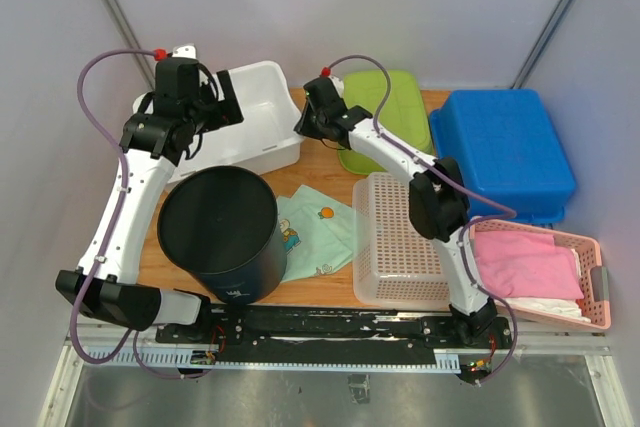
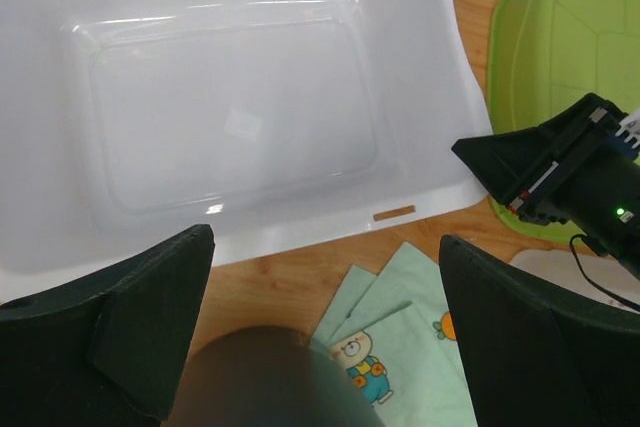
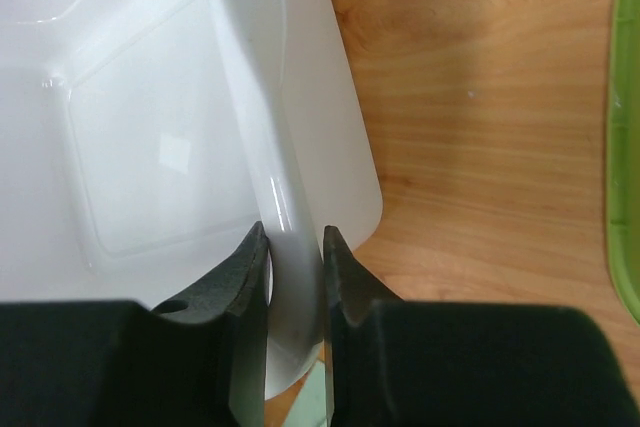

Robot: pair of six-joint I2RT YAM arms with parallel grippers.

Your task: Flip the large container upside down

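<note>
From the top, the large white container [image 1: 262, 97] sits open side up at the far left corner of the desk [image 1: 318, 162]. Its long side runs along the far edge. The right gripper [image 1: 303, 127] is at its right end. The left gripper [image 1: 222, 112] hangs over its middle.

From the left wrist, the left jaws are spread wide, with nothing in them, above the container's near wall.

From the right wrist, the right jaws pinch the thin right end wall, one inside and one outside. The flip likely won't hang on this one end hold, as the left gripper can take the container too
</note>
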